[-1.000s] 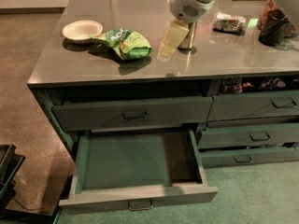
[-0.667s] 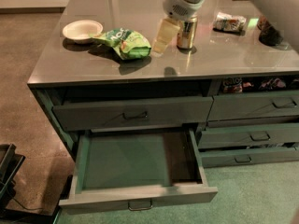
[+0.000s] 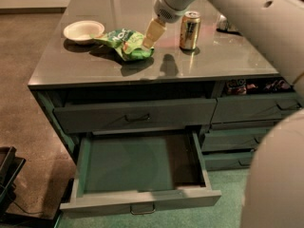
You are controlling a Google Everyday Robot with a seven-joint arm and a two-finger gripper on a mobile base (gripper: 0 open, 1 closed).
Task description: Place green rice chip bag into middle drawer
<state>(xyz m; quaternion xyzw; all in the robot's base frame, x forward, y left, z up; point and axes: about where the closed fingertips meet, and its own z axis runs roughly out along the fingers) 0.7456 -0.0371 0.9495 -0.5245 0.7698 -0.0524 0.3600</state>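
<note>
Grey tabletop [image 3: 228, 56] is carrying everything; the white arm [image 3: 237, 8] is reaching in from the upper right across it. Below, the middle drawer [image 3: 137, 163] is standing pulled out, its green floor bare, while the top drawer [image 3: 135, 115] above it is sitting closed. The green chip bag [image 3: 121, 41] is lying crumpled on the tabletop left of centre, just beside a white bowl [image 3: 83, 31] on its left and apart from a gold can [image 3: 190, 30] on its right. The hand [image 3: 153, 34] is hanging tip-down at the bag's right end, at or just above the foil; contact cannot be confirmed, and whether it is open or closed cannot be told. Judging this as the approach to the grasp. Doing it well is likely meaning: coming straight down onto a raised fold rather than flat foil, pinching enough material that nothing is slipping out, keeping clear of the bowl, then lifting high before carrying the bag forward past the tabletop edge and down into the drawer.
</note>
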